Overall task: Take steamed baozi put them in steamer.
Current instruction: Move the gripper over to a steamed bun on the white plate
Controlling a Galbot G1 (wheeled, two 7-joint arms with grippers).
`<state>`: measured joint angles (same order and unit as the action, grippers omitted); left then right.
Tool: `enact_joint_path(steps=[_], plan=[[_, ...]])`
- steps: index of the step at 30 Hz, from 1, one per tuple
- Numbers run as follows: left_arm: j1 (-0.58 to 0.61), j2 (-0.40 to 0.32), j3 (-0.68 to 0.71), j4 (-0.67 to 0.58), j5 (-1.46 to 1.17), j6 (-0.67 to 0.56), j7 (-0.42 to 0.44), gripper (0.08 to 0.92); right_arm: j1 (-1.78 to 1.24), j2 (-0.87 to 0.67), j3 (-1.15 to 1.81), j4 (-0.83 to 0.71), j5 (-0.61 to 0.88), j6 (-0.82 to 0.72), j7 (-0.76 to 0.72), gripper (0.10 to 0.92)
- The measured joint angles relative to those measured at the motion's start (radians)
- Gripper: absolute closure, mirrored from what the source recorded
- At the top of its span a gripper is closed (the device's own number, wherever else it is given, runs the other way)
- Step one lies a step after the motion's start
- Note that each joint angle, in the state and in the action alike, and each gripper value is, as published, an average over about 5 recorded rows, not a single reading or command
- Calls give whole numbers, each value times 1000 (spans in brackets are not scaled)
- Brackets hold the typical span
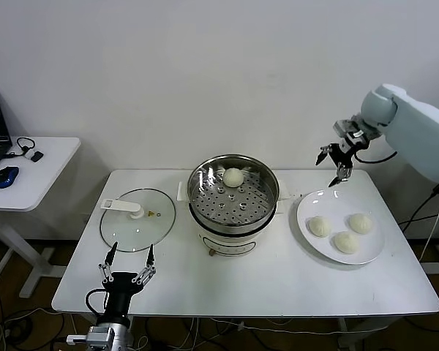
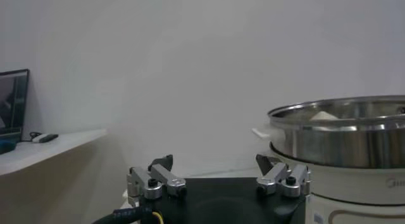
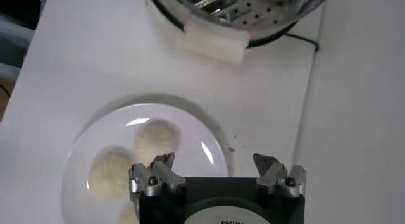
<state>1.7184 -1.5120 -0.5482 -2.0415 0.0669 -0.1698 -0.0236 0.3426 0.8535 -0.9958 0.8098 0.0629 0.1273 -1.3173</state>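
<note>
While the right gripper [image 1: 335, 166] hangs in the air beyond the far rim of the plate [image 1: 374, 251] — fingers spread, nothing between them — three buns [image 1: 344, 241] sit on that plate, just right of the steamer [image 1: 233, 194]. One bun [image 1: 233, 176] already lies inside the steamer, at its far side. Left of the steamer rests a glass lid [image 1: 137, 219]; nearer than it, the left gripper [image 1: 129, 263] waits — spread, empty.

Plain white wall [image 1: 205, 73] behind a side desk [image 1: 47, 172] (also white).
</note>
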Motion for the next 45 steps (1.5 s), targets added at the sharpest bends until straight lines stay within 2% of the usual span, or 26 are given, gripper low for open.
enact_joint_path(steps=[19, 45], plan=[[9, -4, -8, 21, 1, -5, -3, 177, -216, 26, 121, -54, -143, -3, 27, 203], [15, -5, -9, 25, 1, -7, -4, 177, -313, 83, 234, -108, -274, 21, 64, 203]])
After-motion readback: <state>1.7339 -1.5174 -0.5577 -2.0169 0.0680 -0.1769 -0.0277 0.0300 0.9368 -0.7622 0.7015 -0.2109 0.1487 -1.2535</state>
